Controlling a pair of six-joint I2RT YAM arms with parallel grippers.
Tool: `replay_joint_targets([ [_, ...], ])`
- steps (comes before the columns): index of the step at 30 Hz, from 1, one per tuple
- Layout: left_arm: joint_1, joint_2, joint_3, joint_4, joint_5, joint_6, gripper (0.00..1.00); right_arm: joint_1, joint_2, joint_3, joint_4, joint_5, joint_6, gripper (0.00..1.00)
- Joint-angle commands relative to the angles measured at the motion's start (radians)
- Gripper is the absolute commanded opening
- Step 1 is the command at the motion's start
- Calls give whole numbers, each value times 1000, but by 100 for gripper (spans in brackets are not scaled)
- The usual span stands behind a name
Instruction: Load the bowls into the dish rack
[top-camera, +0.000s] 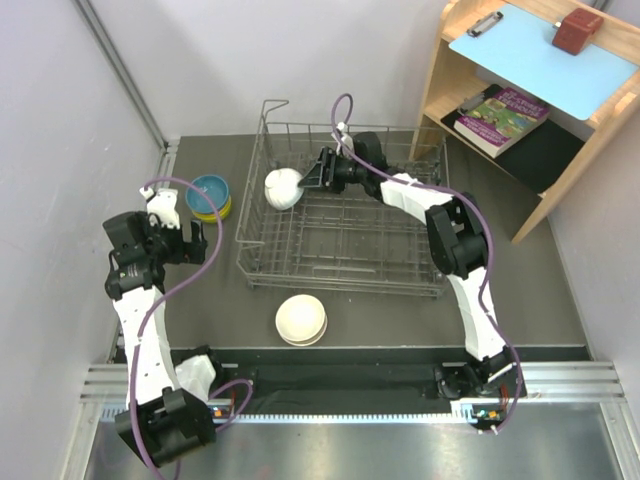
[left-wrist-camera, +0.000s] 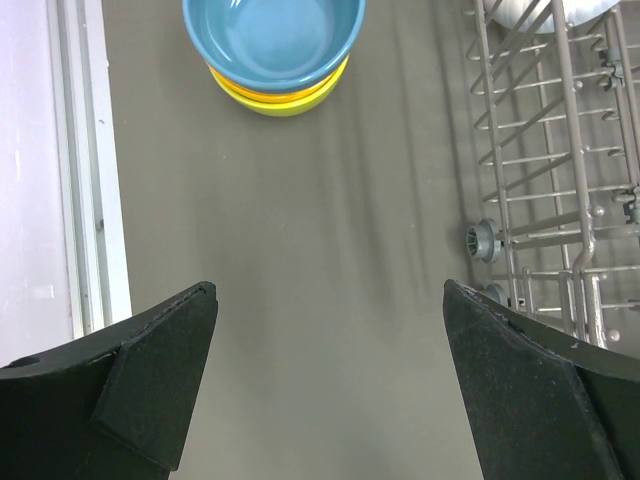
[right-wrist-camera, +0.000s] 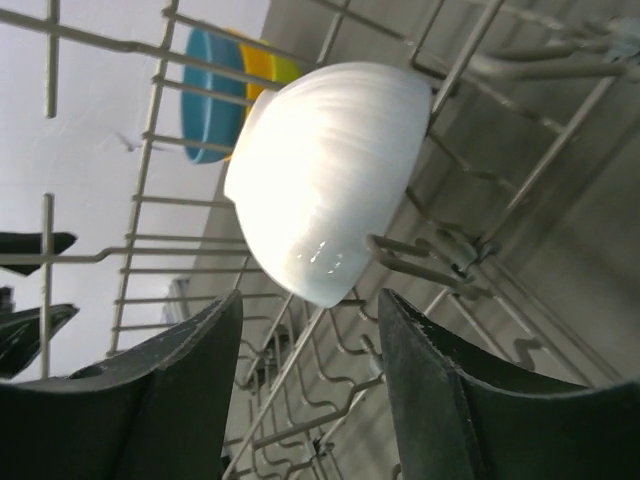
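bowls stand one in, five out: the white bowl (top-camera: 283, 188) lies tipped on its side among the prongs (right-wrist-camera: 405, 262) at the far-left corner of the dish rack (top-camera: 345, 283). the right fingers (right-wrist-camera: 180, 380) stand parted just beside it, gripping nothing, so the placing step looks about done. the left fingers (left-wrist-camera: 150, 380) hang wide apart and empty over the counter (left-wrist-camera: 330, 300), near the blue bowl (top-camera: 209, 190), nested on an orange bowl (left-wrist-camera: 232, 88) and a yellow-green bowl (left-wrist-camera: 285, 103). two beige bowls (top-camera: 301, 320) sit stacked in front of the rack. next calls for backing the right arm out without nudging the white bowl, then lifting the blue one.
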Motion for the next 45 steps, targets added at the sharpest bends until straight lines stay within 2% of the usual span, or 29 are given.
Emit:
replay_joint_targets([
  [1, 8, -24, -16, 15, 36, 2, 99, -16, -70, -36, 82, -131, 68, 58],
  [6, 8, -27, -18, 13, 48, 2, 99, -14, -84, -3, 150, -196, 125, 59],
  [14, 8, -33, -24, 19, 62, 0, 99, -11, -129, -19, 475, -316, 378, 59],
  [15, 6, -31, -24, 21, 64, 0, 99, -11, -130, -7, 466, -312, 369, 59],
  [18, 6, -30, -24, 23, 68, -1, 99, -11, -101, 98, 290, -267, 229, 56],
  [19, 8, -28, -24, 24, 71, -1, 99, -8, -84, 172, 174, -229, 135, 55],
  [21, 6, -28, -24, 24, 73, -1, 99, -8, -40, 229, 101, -197, 64, 48],
  [23, 8, -30, -24, 21, 76, -4, 99, -5, -9, 292, 22, -135, -13, 45],
  [25, 6, -31, -30, 21, 74, -4, 99, -4, 37, 344, -6, -106, -51, 45],
  [29, 8, -30, -36, 19, 68, -4, 99, 2, 104, 408, -34, -56, -109, 54],
  [35, 9, -28, -38, 27, 71, -12, 99, 18, 190, 448, -49, -3, -185, 63],
  [45, 9, -30, -59, 36, 65, -6, 99, 71, 241, 450, -80, -2, -250, 63],
])
